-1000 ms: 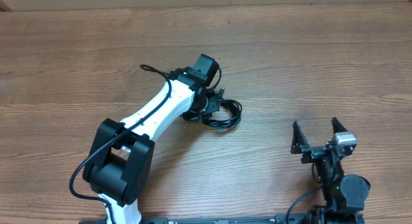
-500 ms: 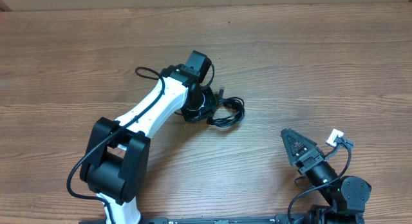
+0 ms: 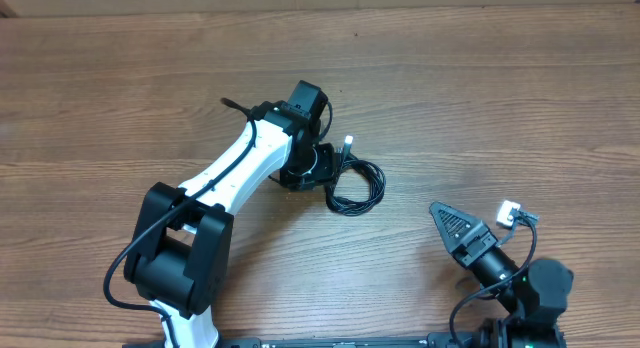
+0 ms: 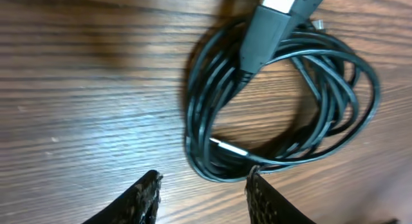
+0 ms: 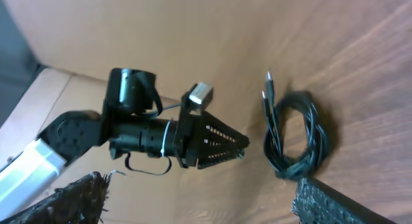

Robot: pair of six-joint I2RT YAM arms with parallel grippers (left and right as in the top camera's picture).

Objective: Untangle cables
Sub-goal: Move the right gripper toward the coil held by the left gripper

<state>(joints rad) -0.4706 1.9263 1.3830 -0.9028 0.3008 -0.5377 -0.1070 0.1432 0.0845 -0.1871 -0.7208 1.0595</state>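
Two arms work at the wooden table (image 3: 520, 88), and we take them from the left. The left arm (image 3: 235, 178), white with black joints, reaches up and to the right across the wood, with its own thick black wire running along the white link. The left gripper (image 4: 203, 193) points down at the tabletop. In the left wrist view its two black fingertips (image 4: 147, 193) stand apart with only bare wood between them, gripping nothing. Just beyond those tips lie the cables (image 4: 201, 114), thin black cords wound together into one loose oval coil, flat on the table. We cannot tell whether the right-hand tip touches the coil's edge. A black USB plug (image 4: 267, 24) with a silvery-blue end lies across the coil's top edge, and a small silvery plug (image 4: 228, 149) rests inside the loop near its lower edge. From overhead the coil sits just right of the left gripper, near the table's middle, with a white tip (image 3: 348, 142) at its upper left. We cannot count the separate cords. Well apart from the coil, toward the lower right corner, stands the right arm (image 3: 535, 288). The right gripper (image 3: 447, 218) is turned edge-on and points up and left. In the right wrist view its fingertips (image 5: 80, 198) sit at the far bottom corners, spread wide, with nothing held between them.
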